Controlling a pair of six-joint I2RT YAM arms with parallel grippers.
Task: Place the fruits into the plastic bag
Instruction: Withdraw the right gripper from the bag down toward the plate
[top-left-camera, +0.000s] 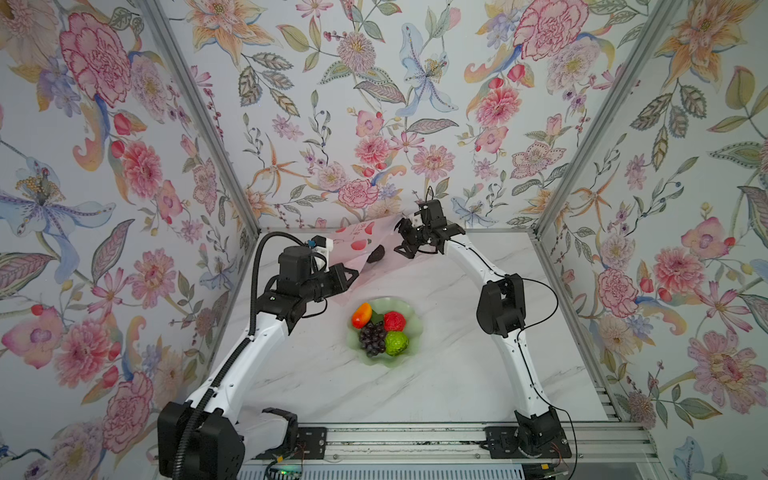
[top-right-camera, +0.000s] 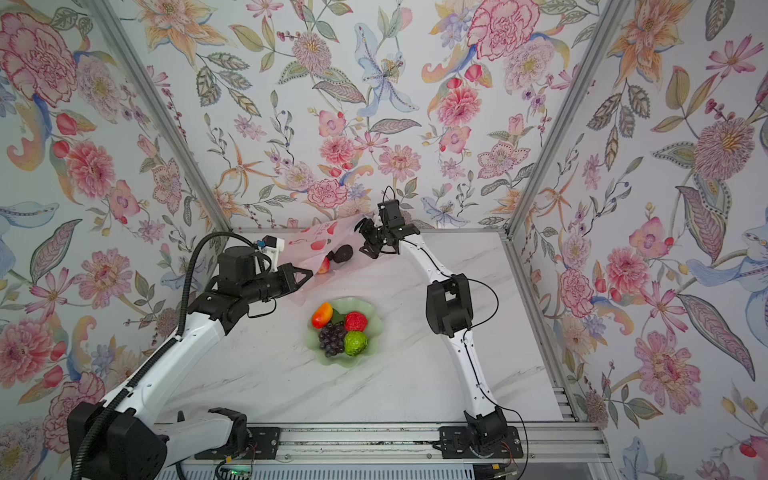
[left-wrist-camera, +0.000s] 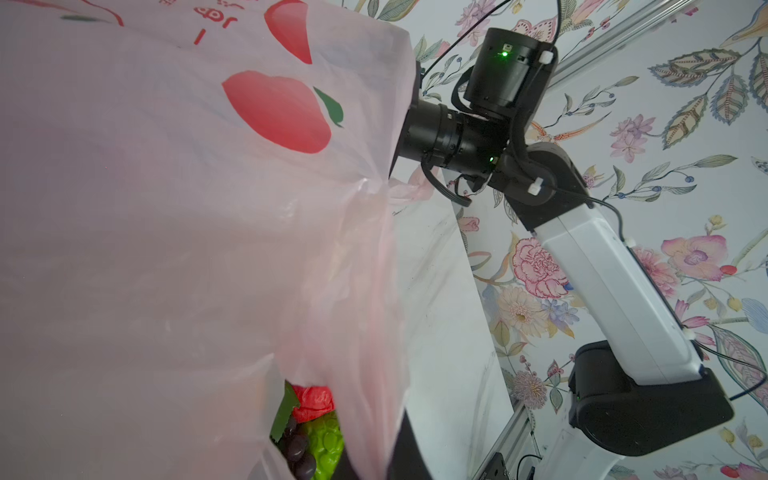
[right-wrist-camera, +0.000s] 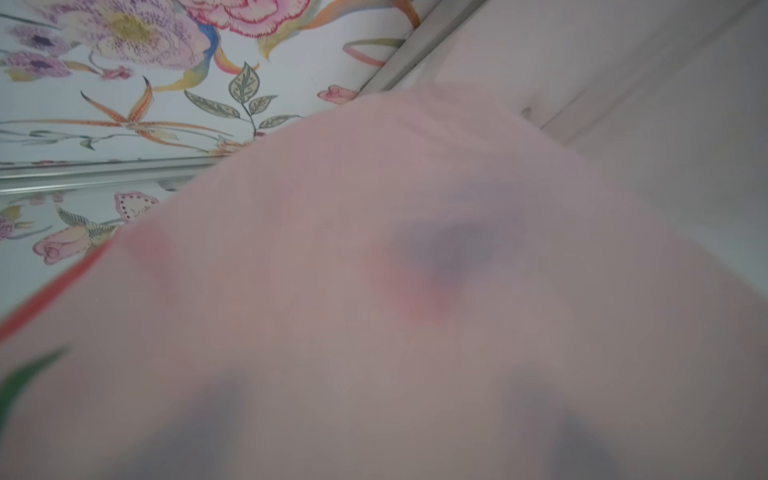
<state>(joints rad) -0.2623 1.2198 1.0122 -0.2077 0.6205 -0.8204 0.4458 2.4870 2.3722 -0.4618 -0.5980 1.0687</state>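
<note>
Gripper state: the left gripper (top-left-camera: 354, 276) is closed on the near edge of the plastic bag (top-left-camera: 349, 253), by which the upper film is held raised off the tabletop (top-left-camera: 436, 374). The right gripper (top-left-camera: 401, 241) is seen at the bag's far side with its jaws spread wide. No fruit is seen between them. Whether the film is touched cannot be told, as the right wrist view is veiled by it.

Location: the bag is stretched along the far edge of the tabletop, toward the far left corner. Under its raised film a dark brown fruit (top-right-camera: 343, 253) and a peach (top-right-camera: 323, 265) are noted, just beside each other. Four fruits are left in the dish (top-left-camera: 405, 309) near the middle of the tabletop: a mango (top-left-camera: 361, 314), a strawberry (top-left-camera: 394, 321), grapes (top-left-camera: 372, 338) and a green fruit (top-left-camera: 397, 343).

Step in hand: a deposit into the bag is judged complete, and the task about a third done.

Next move: the right gripper is to be drawn clear of the film without dragging it, carried to the dish and closed on one fruit. The mango, at the rim, is judged most accessible. The bag's mouth must be held up by the left gripper.
</note>
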